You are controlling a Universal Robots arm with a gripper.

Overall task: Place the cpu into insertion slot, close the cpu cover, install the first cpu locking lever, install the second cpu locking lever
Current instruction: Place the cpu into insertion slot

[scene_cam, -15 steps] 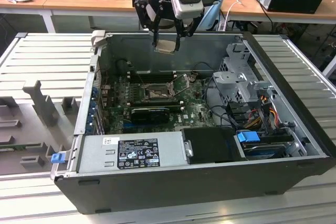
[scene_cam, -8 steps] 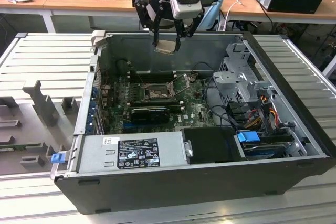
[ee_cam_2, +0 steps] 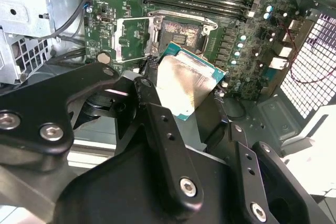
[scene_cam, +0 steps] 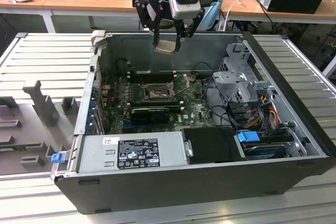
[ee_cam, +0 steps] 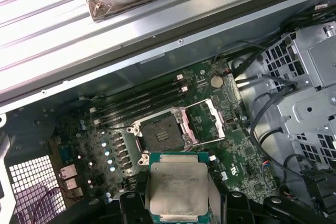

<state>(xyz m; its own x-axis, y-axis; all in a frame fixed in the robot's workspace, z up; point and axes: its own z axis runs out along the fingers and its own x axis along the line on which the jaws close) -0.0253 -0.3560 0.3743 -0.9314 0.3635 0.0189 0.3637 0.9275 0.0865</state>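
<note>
My gripper (scene_cam: 167,39) hangs above the inside of the open computer case, shut on the cpu (scene_cam: 166,46), a flat square chip with a silver face. Both wrist views show the cpu (ee_cam: 178,187) (ee_cam_2: 186,85) clamped by its edges between the black fingers (ee_cam_2: 149,98). Below it on the green board lies the insertion slot (ee_cam: 159,134) (ee_cam_2: 181,34) (scene_cam: 156,93), open, with its dark centre showing. The cpu cover (ee_cam: 206,121) (ee_cam_2: 135,38) is flipped back beside the slot. A thin wire locking lever (ee_cam_2: 181,14) stands raised along the slot's edge.
Long black memory slots (ee_cam: 142,100) run beside the socket. A black card (scene_cam: 149,113), the power supply (scene_cam: 131,150) and a metal drive cage (scene_cam: 241,85) with cables crowd the case. Case walls (scene_cam: 173,38) surround the board. Grey fixtures (scene_cam: 37,103) lie at the exterior view's left.
</note>
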